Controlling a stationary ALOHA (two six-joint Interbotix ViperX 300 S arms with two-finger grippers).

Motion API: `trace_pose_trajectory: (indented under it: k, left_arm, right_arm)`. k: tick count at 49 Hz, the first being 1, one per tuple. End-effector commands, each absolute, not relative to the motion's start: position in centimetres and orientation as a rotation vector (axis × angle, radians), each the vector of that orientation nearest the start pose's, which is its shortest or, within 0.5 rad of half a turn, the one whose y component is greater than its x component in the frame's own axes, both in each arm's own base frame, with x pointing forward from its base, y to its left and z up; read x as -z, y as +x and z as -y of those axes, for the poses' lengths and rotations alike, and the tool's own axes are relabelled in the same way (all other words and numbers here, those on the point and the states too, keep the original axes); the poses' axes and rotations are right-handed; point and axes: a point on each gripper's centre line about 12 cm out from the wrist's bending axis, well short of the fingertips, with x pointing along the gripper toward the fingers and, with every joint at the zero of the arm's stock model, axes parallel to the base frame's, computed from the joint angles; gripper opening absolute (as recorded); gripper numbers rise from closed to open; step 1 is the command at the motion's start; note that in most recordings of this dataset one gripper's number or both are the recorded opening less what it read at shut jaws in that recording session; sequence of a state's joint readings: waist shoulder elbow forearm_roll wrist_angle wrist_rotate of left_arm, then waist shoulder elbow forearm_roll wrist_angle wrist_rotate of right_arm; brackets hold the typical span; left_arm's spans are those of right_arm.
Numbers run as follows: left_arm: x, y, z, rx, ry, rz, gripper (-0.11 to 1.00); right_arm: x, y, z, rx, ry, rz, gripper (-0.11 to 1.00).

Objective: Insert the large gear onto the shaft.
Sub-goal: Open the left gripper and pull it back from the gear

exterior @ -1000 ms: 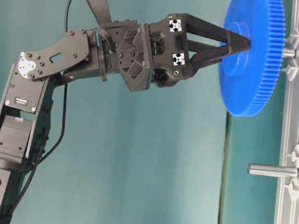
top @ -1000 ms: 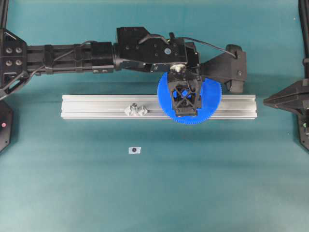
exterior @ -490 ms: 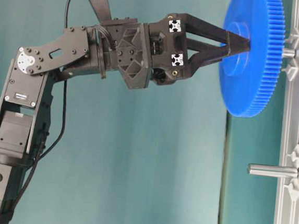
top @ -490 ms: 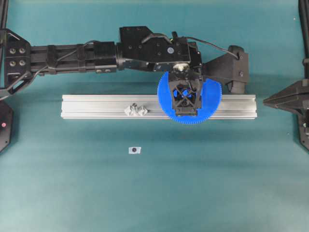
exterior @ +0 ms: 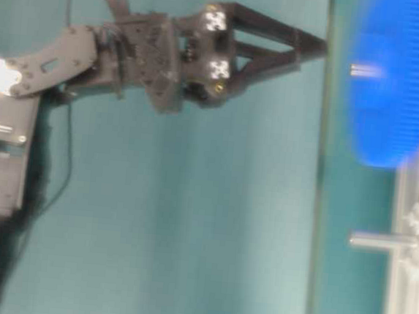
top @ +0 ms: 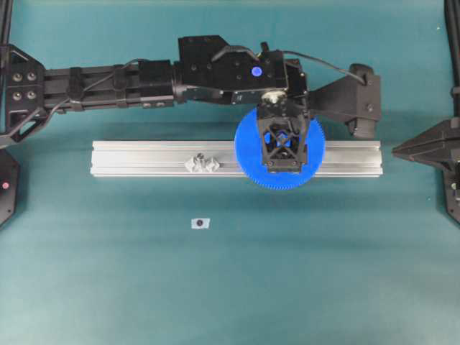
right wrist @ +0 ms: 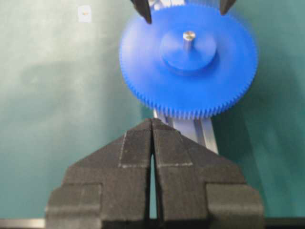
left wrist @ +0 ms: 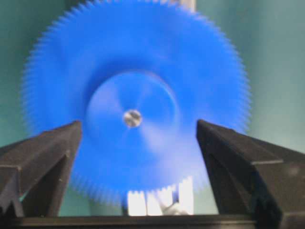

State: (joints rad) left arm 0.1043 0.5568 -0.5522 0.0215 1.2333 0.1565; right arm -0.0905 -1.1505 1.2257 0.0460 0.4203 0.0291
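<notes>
L gripper (exterior: 318,45) let go of the large gear (exterior: 392,81): a sec ago its fingers pinched the hub, now they'd spread wide & pulled back, tips well clear of the disc in the table-level view. Gear dropped down the shaft (right wrist: 188,38) toward the rail (top: 144,158); the pin tip now poked out thru the hub hole. Gear looked motion-blurred in the table-level & L wrist views. L arm lifted a bit too.
</notes>
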Motion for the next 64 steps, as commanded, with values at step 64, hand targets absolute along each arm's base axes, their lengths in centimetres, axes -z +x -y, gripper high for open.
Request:
trace_pose_trajectory:
  k: [64]
  left_arm:
    - [-28.3,54.3,-3.9,-0.004,0.079,-1.204,0.93]
  right_arm:
    - [-22.9,15.3,1.2,0.091,0.105,-0.478,0.01]
